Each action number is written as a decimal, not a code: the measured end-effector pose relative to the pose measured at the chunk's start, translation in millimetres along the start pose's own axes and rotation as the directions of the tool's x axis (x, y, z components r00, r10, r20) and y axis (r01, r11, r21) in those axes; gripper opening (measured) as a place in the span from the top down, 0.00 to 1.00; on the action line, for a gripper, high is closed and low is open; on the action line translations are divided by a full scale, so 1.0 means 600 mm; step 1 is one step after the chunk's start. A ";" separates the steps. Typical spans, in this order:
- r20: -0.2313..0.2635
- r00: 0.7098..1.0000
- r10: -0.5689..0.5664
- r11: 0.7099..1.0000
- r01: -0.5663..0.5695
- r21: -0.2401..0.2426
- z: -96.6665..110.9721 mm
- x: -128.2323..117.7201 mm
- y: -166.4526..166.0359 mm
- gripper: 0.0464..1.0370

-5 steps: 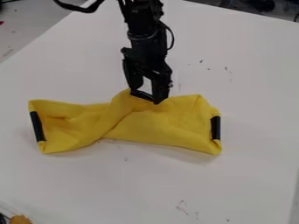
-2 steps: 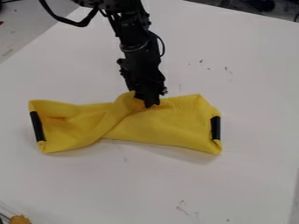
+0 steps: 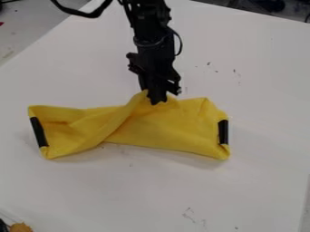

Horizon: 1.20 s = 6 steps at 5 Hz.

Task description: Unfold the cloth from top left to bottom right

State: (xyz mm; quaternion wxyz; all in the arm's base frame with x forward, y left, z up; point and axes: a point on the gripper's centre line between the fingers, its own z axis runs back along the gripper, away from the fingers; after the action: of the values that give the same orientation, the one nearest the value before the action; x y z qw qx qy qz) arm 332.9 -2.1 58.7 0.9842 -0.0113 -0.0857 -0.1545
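The gripper [image 3: 156, 100] hangs down at the top middle edge of the yellow cloth [image 3: 167, 128], shut on a raised fold of it. The cloth lies folded in a long, twisted strip across the middle of the table, with a diagonal crease left of the gripper. A black band [image 3: 39, 132] wraps its left end and another black band [image 3: 223, 132] its right end. The fingertips are partly hidden by the bunched fabric.
The white table [image 3: 254, 81] carries small dark marks at the upper right and lower right. A small orange-brown object [image 3: 21, 227] sits at the bottom left corner. The table's far edge runs along the top right.
The gripper was spread apart at the cloth's top edge, then closed on the fabric. Since then it has risen slightly, pulling the fold up, and the left end has shifted a little.
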 end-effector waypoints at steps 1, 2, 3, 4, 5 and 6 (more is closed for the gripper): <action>0.016 0.995 0.099 0.995 -0.099 0.020 0.032 -0.030 -0.036 0.97; -0.002 0.979 0.202 0.979 -0.202 -0.007 0.038 -0.072 -0.066 0.97; -0.035 0.962 0.272 0.960 -0.273 -0.062 0.022 -0.114 -0.087 0.97; -0.031 0.946 0.322 0.941 -0.323 -0.101 0.009 -0.149 -0.095 0.97; -0.047 0.936 0.349 0.926 -0.352 -0.137 -0.006 -0.174 -0.101 0.94; -0.051 0.932 0.359 0.923 -0.362 -0.127 -0.013 -0.200 -0.109 0.76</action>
State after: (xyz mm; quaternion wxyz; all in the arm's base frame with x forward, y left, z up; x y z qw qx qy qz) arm 201.7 -28.2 30.2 0.9939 -0.0909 -0.0582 0.0235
